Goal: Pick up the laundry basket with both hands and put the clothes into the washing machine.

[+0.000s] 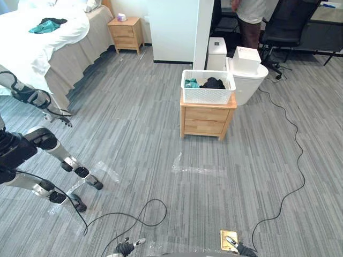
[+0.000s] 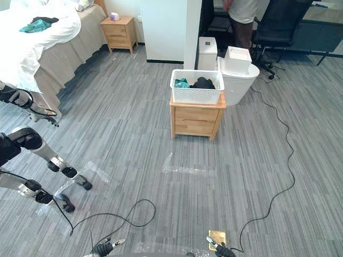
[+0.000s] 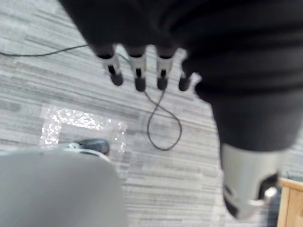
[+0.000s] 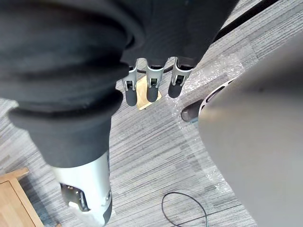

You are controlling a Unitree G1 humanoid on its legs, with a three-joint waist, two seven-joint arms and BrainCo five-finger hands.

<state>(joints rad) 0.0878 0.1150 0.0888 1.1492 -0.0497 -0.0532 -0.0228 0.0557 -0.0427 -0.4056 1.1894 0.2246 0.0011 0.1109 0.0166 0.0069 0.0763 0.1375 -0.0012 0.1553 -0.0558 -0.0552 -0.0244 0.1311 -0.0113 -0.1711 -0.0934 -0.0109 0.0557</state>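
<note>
- White laundry basket [image 1: 208, 88]: stands upright on the top surface of a wooden two-drawer nightstand [image 1: 206, 121], in the middle of the room and well apart from both hands.
- Clothes in the basket: a teal garment [image 1: 191, 83] at its left end, with a black garment [image 1: 214, 83] beside it.
- Washing machine [image 1: 251, 84]: white and rounded, just behind and to the right of the nightstand, with a white box [image 1: 247, 58] on top.
- Left hand [image 1: 125, 248]: low at the near edge of the eye views, over grey carpet. Its fingers [image 3: 138, 75] are straight and slightly apart, holding nothing.
- Right hand [image 1: 238, 247]: low at the near edge, just beside a small brass-coloured square [image 1: 228, 238] on the floor. Its fingers [image 4: 152, 85] are straight in a row, holding nothing.
- Bed [image 1: 37, 48]: far left, white cover, with a teal and black pile of clothing [image 1: 47, 25] on it.
- Second nightstand [image 1: 126, 33]: against the far wall by the bed.
- Person [image 1: 251, 21]: stands at the back next to a black office chair [image 1: 289, 24].
</note>
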